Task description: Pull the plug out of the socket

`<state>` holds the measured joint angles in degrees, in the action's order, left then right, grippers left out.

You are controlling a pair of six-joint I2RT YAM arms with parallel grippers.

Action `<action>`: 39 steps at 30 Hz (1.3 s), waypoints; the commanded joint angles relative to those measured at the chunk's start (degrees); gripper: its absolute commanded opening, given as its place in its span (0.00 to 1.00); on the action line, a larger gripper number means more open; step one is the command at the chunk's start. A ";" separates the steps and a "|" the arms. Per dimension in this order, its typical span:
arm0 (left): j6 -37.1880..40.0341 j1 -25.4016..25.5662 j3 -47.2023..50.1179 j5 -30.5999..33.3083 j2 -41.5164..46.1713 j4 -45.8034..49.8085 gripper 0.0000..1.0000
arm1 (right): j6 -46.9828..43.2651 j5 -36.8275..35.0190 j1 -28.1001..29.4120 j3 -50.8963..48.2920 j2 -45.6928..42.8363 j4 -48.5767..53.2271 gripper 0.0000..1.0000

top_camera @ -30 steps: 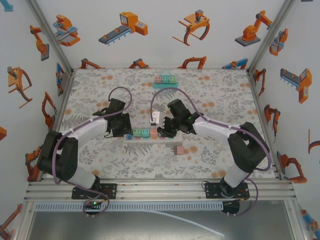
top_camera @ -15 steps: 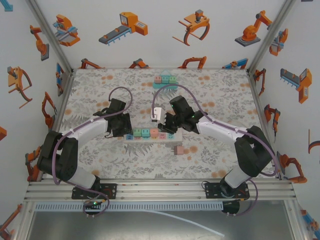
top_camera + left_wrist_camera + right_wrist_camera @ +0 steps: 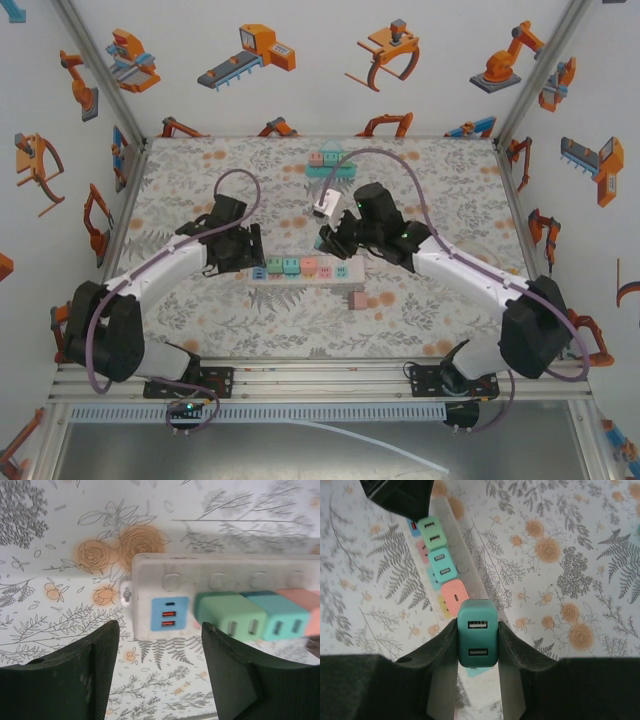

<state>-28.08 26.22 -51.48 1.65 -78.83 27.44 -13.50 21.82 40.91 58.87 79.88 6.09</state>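
A dark teal two-port plug (image 3: 477, 639) sits clamped between the pads of my right gripper (image 3: 478, 645), which is shut on it. It hangs above the white socket strip (image 3: 470, 577), clear of the pale blue socket face (image 3: 481, 672) under it. Green (image 3: 432, 532), teal (image 3: 442, 565) and pink (image 3: 456, 594) plugs stay in the strip. In the top view my right gripper (image 3: 327, 242) hovers over the strip's (image 3: 300, 268) right part. My left gripper (image 3: 160, 628) is open just off the strip's (image 3: 150, 570) left end, near its blue USB panel (image 3: 170, 613), with nothing between the fingers.
A loose pink plug (image 3: 354, 300) lies on the floral table in front of the strip. A second teal block with plugs (image 3: 331, 160) stands at the back. My left gripper (image 3: 252, 252) is low beside the strip's left end.
My right gripper has risen and moved back with the teal plug, off the strip. The left gripper has opened off the strip's left end.
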 commanded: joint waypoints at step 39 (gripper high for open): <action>26.03 16.69 8.42 -31.94 29.60 -18.19 0.97 | 62.02 5.48 -26.31 -42.78 -19.33 -12.68 0.14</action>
<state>-3.75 42.48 -43.22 -30.70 -49.25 11.09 46.59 25.34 14.74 16.88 59.29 -0.51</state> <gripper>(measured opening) 0.956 0.337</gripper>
